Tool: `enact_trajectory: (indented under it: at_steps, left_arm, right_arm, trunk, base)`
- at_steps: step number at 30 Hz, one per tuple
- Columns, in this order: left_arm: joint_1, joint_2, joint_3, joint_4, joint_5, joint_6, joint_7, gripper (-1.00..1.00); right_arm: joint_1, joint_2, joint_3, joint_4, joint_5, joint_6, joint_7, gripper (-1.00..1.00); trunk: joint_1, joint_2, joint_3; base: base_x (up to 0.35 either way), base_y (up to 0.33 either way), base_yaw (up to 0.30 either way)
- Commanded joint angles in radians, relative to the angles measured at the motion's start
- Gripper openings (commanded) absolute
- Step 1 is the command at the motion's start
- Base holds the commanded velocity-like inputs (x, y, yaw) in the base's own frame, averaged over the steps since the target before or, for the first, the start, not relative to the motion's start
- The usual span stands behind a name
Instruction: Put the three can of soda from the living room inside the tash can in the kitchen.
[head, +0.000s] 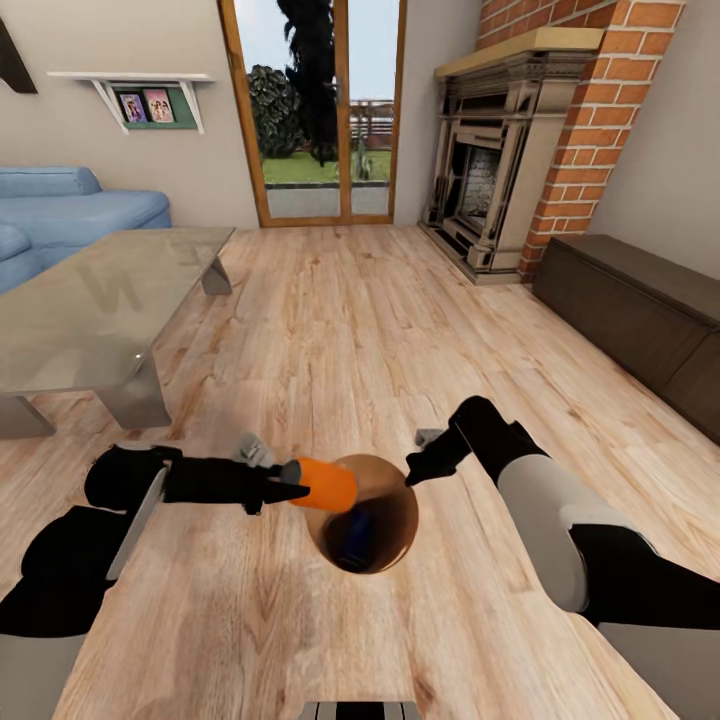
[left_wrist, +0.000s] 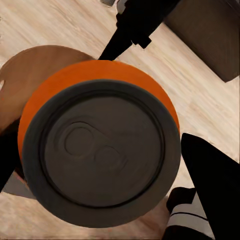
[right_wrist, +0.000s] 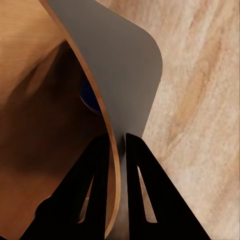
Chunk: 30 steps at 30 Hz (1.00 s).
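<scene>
Over the wood floor (head: 330, 330) of the living room, the head view has the left tool (head: 290, 487) pinching an orange can (head: 325, 484), held lying on its side, its far end over the rim of the bin (head: 385, 500). The bin stands on the floor between the two arms, and a blue can (head: 352, 535) lies inside it against the dark inner wall. The right tool (head: 412, 472) touches the bin's rim on the side opposite the orange can. A glass-topped low table (head: 95, 300) stands well apart to the left, with a blue sofa (head: 60, 215) behind it; a brick fireplace (head: 520, 140) and a dark cabinet (head: 640, 310) line the right wall, and a glass door (head: 315, 110) is at the far end.

In the left wrist view, the orange can's grey top (left_wrist: 102, 160) with its pull tab faces the camera. Behind it are the brown bin (left_wrist: 35, 70) and the black right tool (left_wrist: 120, 42) at its rim.

In the right wrist view, the right tool's two black fingers (right_wrist: 95, 185) are pressed together on the bin's thin wall (right_wrist: 112, 145), one inside and one outside. A patch of blue can (right_wrist: 90, 97) shows deep inside.
</scene>
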Motion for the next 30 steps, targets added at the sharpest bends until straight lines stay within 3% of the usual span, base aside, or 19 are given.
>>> enact_trajectory:
  at_steps: [1,4,6,7,10,11,17,21,22,26,30]
  left_arm:
    - [0.000,-0.001,-0.007,0.000,-0.014,-0.001,0.001,-1.00]
    - [-0.001,-0.017,-0.029,0.004,-0.083,-0.005,0.009,-1.00]
    - [-0.001,-0.025,-0.031,0.005,-0.099,-0.008,0.019,-1.00]
    - [-0.001,-0.040,-0.033,0.007,-0.121,-0.012,0.041,-1.00]
    - [-0.002,-0.084,-0.042,0.009,-0.143,-0.018,0.086,-1.00]
    - [-0.002,-0.112,-0.067,0.010,-0.159,-0.021,0.119,-1.00]
    - [-0.003,-0.185,-0.142,0.018,-0.203,-0.023,0.185,-1.00]
    - [-0.003,-0.210,-0.156,0.046,-0.239,-0.025,0.213,-1.00]
    - [-0.003,-0.217,-0.172,0.055,-0.280,-0.025,0.238,-1.00]
    - [-0.003,-0.228,-0.197,0.079,-0.379,-0.034,0.303,-1.00]
    - [-0.003,-0.239,-0.204,0.098,-0.427,-0.054,0.348,-1.00]
  right_arm:
    - [-0.001,0.002,-0.003,0.000,-0.019,0.013,0.004,-1.00]
    - [-0.006,0.009,-0.003,-0.003,-0.020,0.016,0.004,-1.00]
    - [-0.006,0.009,-0.003,-0.003,-0.020,0.016,0.004,-1.00]
    - [-0.007,0.010,-0.003,-0.003,-0.020,0.016,0.004,-1.00]
    - [-0.007,0.017,-0.003,-0.004,-0.021,0.016,0.004,-1.00]
    - [-0.007,0.021,-0.003,-0.004,-0.021,0.016,0.004,-1.00]
    - [-0.007,0.025,-0.003,-0.003,-0.020,0.016,0.004,-1.00]
    - [-0.007,0.026,-0.003,-0.003,-0.020,0.016,0.004,-1.00]
    - [-0.007,0.026,-0.003,-0.003,-0.020,0.016,0.004,-1.00]
    - [-0.007,0.026,-0.003,-0.003,-0.021,0.016,0.004,-1.00]
    - [-0.007,0.027,-0.003,-0.003,-0.021,0.016,0.004,-1.00]
  trunk:
    - [0.000,0.000,0.000]
    - [0.000,0.000,0.000]
    - [0.000,0.000,0.000]
    - [0.000,0.000,0.000]
    - [0.000,0.000,0.000]
    - [0.000,0.000,0.000]
    - [0.000,0.000,0.000]
    - [0.000,0.000,0.000]
    - [0.000,0.000,0.000]
    - [0.000,0.000,0.000]
    - [0.000,0.000,0.000]
  base:
    - [0.000,0.000,0.000]
    - [0.000,0.000,0.000]
    - [0.000,0.000,0.000]
    - [0.000,0.000,0.000]
    - [0.000,0.000,0.000]
    - [0.000,0.000,0.000]
    - [0.000,0.000,0.000]
    - [0.000,0.000,0.000]
    - [0.000,0.000,0.000]
    - [0.000,0.000,0.000]
    - [0.000,0.000,0.000]
